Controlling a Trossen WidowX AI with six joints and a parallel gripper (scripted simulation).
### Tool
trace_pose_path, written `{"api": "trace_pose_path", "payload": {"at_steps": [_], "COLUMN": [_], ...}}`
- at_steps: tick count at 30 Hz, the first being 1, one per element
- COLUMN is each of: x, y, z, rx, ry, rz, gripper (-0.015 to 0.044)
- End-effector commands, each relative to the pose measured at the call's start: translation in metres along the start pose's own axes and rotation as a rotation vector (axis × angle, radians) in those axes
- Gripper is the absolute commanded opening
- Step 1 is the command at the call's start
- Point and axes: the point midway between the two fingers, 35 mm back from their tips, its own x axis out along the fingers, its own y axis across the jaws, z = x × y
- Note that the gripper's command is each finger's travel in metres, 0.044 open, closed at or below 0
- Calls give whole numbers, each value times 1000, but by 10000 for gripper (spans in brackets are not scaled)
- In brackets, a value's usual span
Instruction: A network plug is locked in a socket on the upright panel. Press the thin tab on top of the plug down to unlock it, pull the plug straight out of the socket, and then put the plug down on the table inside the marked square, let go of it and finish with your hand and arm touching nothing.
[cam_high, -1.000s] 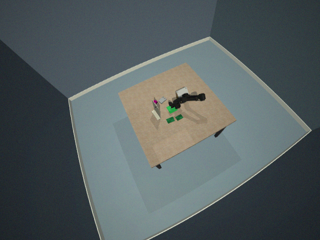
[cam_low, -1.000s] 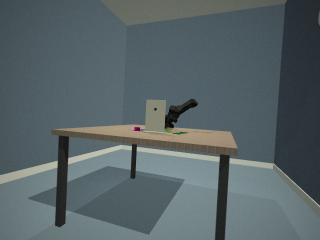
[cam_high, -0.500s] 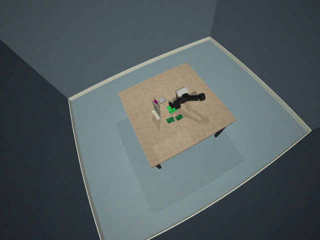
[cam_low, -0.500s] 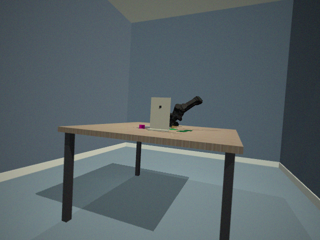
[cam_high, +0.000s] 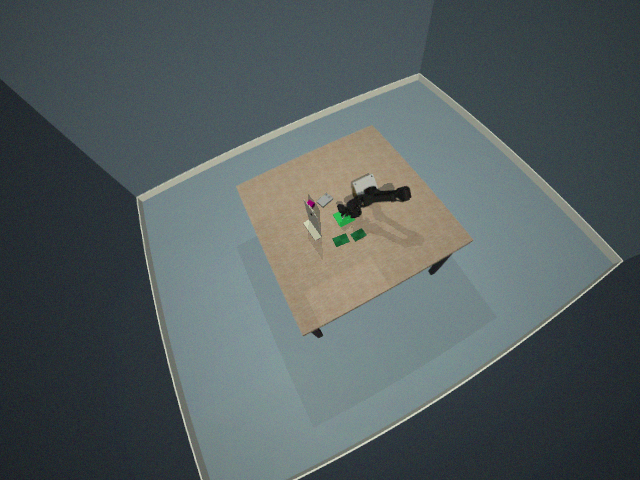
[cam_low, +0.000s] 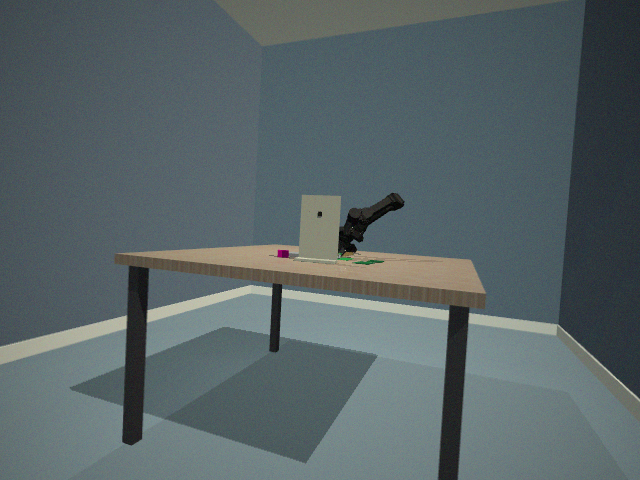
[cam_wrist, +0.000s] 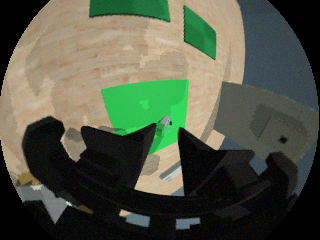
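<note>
- I'm running the end effector (cam_high: 341, 212) (cam_wrist: 167, 128) partly open, released; its fingertips are standing apart on either side of the plug (cam_wrist: 164, 124) in wrist view.
- Plug is sitting over the bright green marked square (cam_high: 343, 219) (cam_low: 344, 258) (cam_wrist: 145, 107), lower right part of it, near frame center in wrist. I can't tell whether it's lying flat or whether a finger is brushing it.
- Upright panel (cam_high: 313, 217) (cam_low: 320, 232) (cam_wrist: 240, 107) is standing left of the arm (cam_high: 382, 196) (cam_low: 379, 207) in top view; in wrist it's filling the right side.
- Socket (cam_wrist: 283, 139) is showing a dark opening at right in wrist, plug out of it.
- Two dark green patches are lying at the top of the wrist frame, below the marked square in top view.
- Magenta block (cam_high: 310, 204) (cam_low: 282, 253) is resting left of the panel in exterior.
- Arm is reaching down behind the panel in exterior, low over the surface (cam_high: 336, 289) (cam_low: 403, 273) (cam_wrist: 75, 65).
</note>
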Motion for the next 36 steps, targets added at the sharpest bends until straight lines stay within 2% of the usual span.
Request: {"api": "trace_pose_path", "payload": {"at_steps": [1,36], "x": [-3,-30], "y": [-1,-3], "z": [1,-2], "rx": [-4,-1], "ry": [-3,4], "rz": [-1,-2], "gripper": [156,156]}}
